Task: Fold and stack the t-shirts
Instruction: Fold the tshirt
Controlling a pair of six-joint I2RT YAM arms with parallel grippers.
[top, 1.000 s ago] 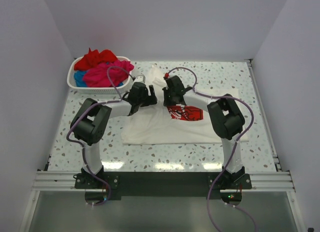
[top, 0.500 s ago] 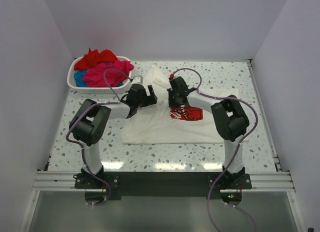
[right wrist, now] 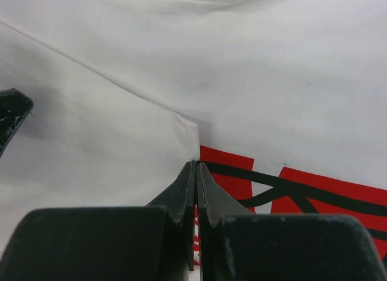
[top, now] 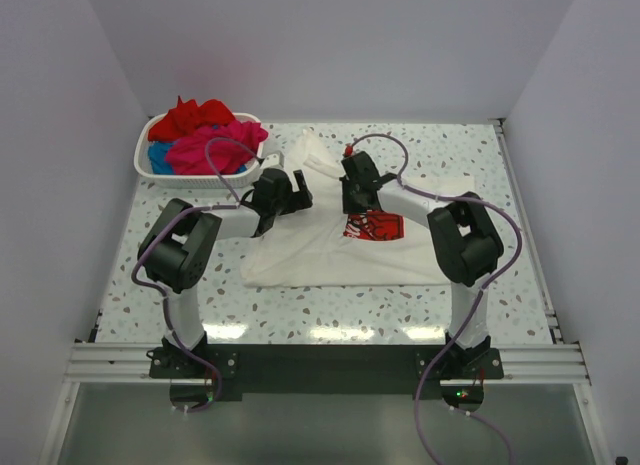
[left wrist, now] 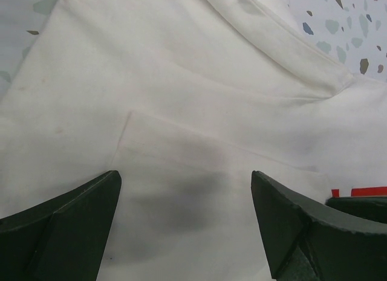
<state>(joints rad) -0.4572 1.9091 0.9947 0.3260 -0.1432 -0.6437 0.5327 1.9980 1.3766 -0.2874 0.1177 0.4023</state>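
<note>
A pale speckled terrazzo worktop sits boxed in by plain white walls on three sides, with one aluminium rail along the near edge. Two arms reach in from that rail. One white t-shirt lies spread mid-worktop, its one red print facing up. One white slatted basket stands at the far left corner, holding three heaped shirts: one red tee, one magenta-pink tee, one blue tee. The left claw gapes wide above the white cloth, holding nothing. The right claw is pressed fully closed at a fold corner beside the print; whether it pinches cloth, I cannot tell.
</note>
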